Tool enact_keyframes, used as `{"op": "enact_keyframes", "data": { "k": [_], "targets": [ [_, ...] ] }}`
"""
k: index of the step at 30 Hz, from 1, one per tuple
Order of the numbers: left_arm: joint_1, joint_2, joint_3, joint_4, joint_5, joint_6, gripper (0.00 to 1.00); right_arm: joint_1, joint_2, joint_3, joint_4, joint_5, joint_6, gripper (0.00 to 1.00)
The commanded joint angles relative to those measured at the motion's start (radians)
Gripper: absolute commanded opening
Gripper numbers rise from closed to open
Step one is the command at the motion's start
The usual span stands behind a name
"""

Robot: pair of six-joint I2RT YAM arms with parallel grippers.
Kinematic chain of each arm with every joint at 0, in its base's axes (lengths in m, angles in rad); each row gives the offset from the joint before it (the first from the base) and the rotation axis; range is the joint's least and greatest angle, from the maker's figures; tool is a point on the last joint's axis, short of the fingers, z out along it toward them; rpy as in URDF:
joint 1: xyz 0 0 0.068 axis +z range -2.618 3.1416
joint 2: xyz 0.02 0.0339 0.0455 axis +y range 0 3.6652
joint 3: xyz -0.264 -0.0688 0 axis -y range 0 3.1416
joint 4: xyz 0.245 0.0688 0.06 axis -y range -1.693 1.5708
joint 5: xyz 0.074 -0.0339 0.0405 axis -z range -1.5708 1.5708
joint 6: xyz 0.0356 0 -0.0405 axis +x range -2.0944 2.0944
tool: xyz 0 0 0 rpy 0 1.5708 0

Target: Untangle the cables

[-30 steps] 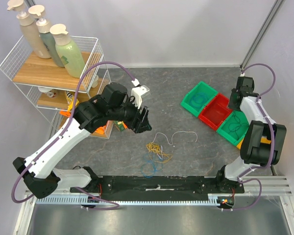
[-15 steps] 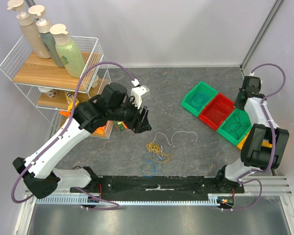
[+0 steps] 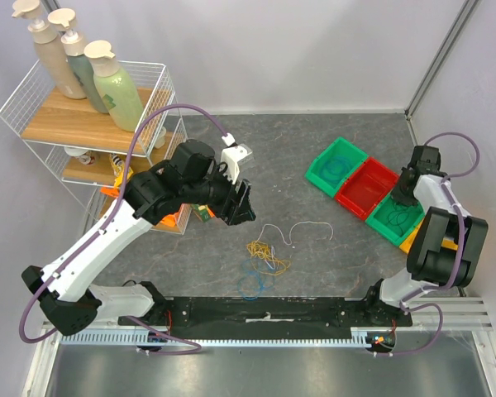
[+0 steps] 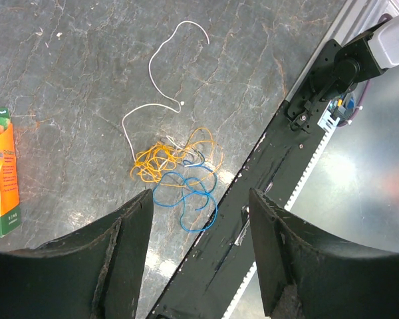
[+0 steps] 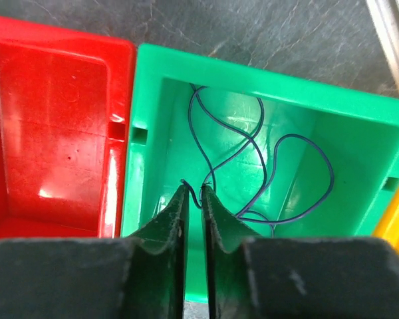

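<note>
From above we see a grey marbled tabletop (image 3: 331,141), white walls (image 3: 314,50), and the cables (image 3: 264,255) toward the near edge, yellow and blue knotted, white trailing off. Left wrist: left gripper (image 4: 199,194) wide open, empty, above them. Right wrist: right gripper (image 5: 193,189) nearly closed over a green bin (image 5: 153,100), blue wire (image 5: 279,173) at its tips; can't tell if pinched.

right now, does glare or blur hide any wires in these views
left wrist view: wires sharp, far right corner washed out; right wrist view: glare patches on the red bin and green bin floors, dark wire inside readable, right end effector soft up close; top view: even light, tangle small but clear
</note>
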Motion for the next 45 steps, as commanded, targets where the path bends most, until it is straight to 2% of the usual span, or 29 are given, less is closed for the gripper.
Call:
{"op": "enact_keyframes", "data": {
  "k": [1,6,10,16,19,23,27,31,34,38,45],
  "targets": [
    [-0.003,0.013,0.033,-0.008,0.010,-0.008,0.65,-0.002,-0.067,0.089,-0.025,-0.002,-0.009,0.23],
    [-0.004,0.017,0.035,-0.008,0.016,-0.009,0.65,0.012,-0.112,0.123,-0.103,-0.001,-0.025,0.50],
    [-0.004,0.014,0.032,-0.009,0.018,-0.015,0.65,0.038,-0.178,0.114,-0.139,0.014,-0.036,0.57],
    [-0.004,0.024,0.033,-0.009,0.033,-0.019,0.65,0.072,-0.273,0.082,-0.127,-0.002,-0.055,0.58],
    [-0.004,0.028,0.033,-0.008,0.044,-0.022,0.65,0.107,-0.294,0.082,-0.088,-0.158,-0.097,0.57],
    [-0.006,0.034,0.033,-0.008,0.048,-0.028,0.65,0.326,-0.301,0.070,-0.079,-0.272,-0.138,0.56],
    [-0.004,0.045,0.032,-0.009,0.053,-0.038,0.64,0.565,-0.313,-0.034,-0.047,-0.341,-0.095,0.56],
    [-0.004,0.063,0.015,-0.006,0.056,-0.052,0.63,0.791,-0.305,-0.133,0.043,-0.476,-0.089,0.57],
    [-0.006,0.082,-0.005,-0.008,0.059,-0.060,0.60,0.912,-0.343,-0.225,0.175,-0.495,-0.091,0.59],
    [-0.010,0.054,-0.080,0.024,0.030,-0.078,0.59,0.930,-0.365,-0.321,0.342,-0.479,-0.049,0.60],
    [-0.026,0.022,-0.213,0.102,-0.037,-0.101,0.58,0.953,-0.161,-0.351,0.537,-0.490,0.024,0.56]
  ]
}}
